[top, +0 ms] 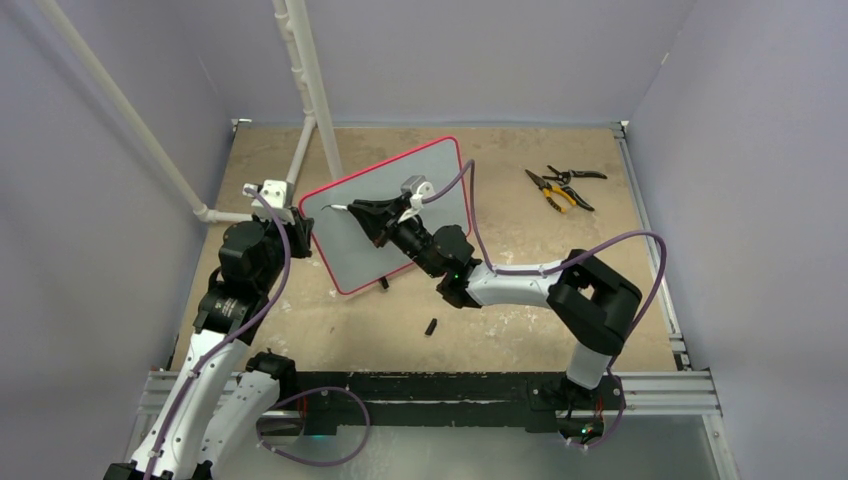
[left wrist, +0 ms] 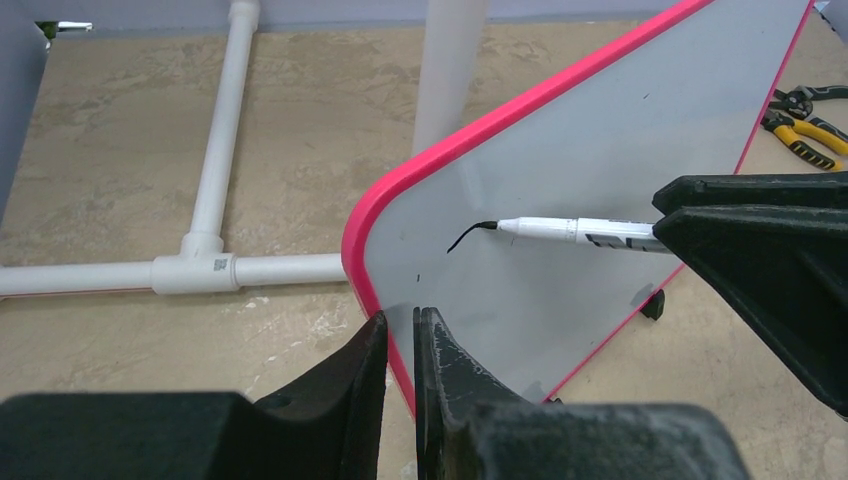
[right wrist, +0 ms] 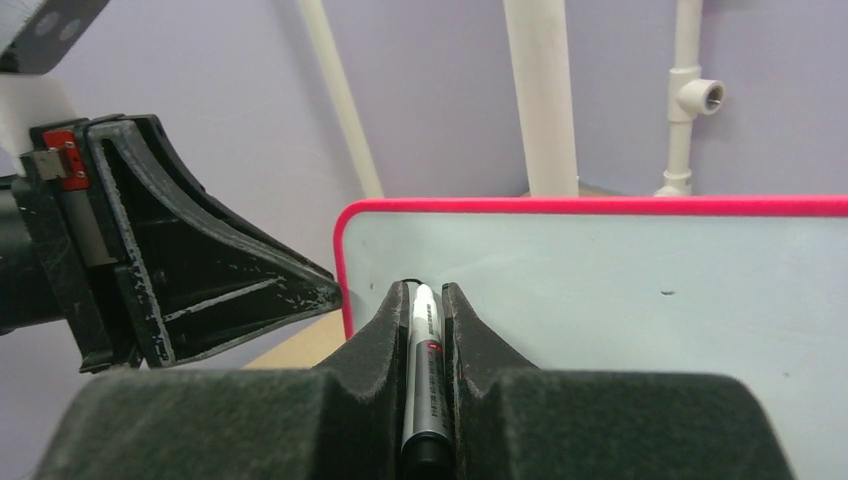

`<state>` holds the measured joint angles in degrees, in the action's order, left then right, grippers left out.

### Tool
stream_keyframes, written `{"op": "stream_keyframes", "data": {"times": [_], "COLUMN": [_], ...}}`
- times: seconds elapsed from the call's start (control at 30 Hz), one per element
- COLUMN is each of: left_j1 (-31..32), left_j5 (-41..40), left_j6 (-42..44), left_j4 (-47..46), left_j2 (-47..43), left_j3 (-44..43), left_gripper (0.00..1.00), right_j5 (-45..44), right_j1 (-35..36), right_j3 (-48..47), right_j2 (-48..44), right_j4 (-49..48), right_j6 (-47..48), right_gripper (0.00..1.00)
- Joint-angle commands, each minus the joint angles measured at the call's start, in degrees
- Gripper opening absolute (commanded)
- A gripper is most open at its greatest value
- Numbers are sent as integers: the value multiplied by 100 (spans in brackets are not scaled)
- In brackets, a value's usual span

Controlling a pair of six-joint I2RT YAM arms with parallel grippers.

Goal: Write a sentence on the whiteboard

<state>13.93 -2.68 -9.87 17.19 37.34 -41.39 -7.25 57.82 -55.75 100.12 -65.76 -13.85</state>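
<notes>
Whiteboard (top: 345, 255) stands tilted on bench (top: 520, 180); looks light, stiff, slick, likely tippy. Hold at rim, where left tool (left wrist: 400, 332) pinches its left edge. Right tool (right wrist: 425, 300) clamps marker (left wrist: 575, 231), tip on first stroke (left wrist: 462, 238).
</notes>
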Motion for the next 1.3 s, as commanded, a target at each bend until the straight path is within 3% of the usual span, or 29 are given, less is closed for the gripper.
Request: {"op": "stream_keyframes", "data": {"times": [0.0,0.4,0.87,1.27], "left_j1": [4,4,4,4], "left_j5": [35,-113,-290,-216], "left_j6": [29,33,16,-15], "left_j4": [-224,-181,-215,-242], "left_j2": [-8,-31,-11,166], "left_j3": [8,-18,-27,-58], "left_gripper": [14,14,34,29], "right_j5": [-400,412,260,202], "right_j1": [1,1,1,1], "right_j3": [115,244,5,-195], "right_j2": [-210,-303,-159,1], "right_j4": [-278,-686,-500,-455], "right_j6": [212,301,329,356], "right_gripper": [0,0,0,0]}}
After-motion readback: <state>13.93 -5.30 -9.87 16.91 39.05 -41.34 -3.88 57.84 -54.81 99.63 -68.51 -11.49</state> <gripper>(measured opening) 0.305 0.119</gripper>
